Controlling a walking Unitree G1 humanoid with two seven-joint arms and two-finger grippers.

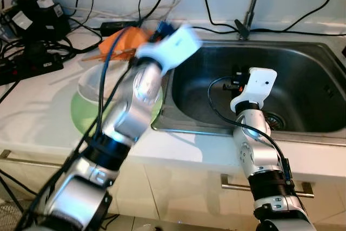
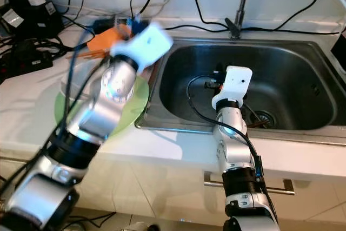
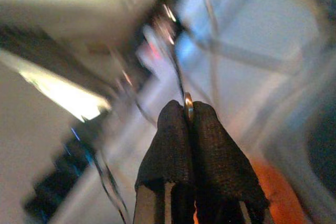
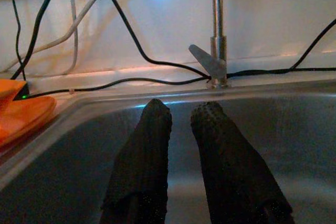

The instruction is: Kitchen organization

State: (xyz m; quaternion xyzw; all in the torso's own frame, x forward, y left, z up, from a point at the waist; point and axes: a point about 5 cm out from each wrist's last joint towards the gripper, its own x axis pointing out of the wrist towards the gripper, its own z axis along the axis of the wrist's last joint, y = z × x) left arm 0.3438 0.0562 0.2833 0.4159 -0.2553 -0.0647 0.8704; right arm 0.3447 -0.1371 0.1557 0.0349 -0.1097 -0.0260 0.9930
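Note:
My left arm is blurred above the counter beside the sink, and its gripper (image 3: 188,109) is shut on a thin metal thing (image 3: 188,103) whose edge sticks out between the fingertips. Under that arm lies a green plate (image 1: 80,116) with a white bowl (image 1: 93,86) on it. Behind them sits an orange object (image 1: 123,40). My right gripper (image 4: 181,113) hangs inside the steel sink (image 1: 308,74), open, with nothing between its fingers. It points toward the sink's back wall and the faucet (image 4: 216,30).
Black power strips and adapters (image 1: 32,25) with many cables crowd the counter's back left. More cables run along the wall behind the sink. A drain (image 1: 273,120) sits in the basin floor. A drawer handle (image 1: 238,184) runs below the counter edge.

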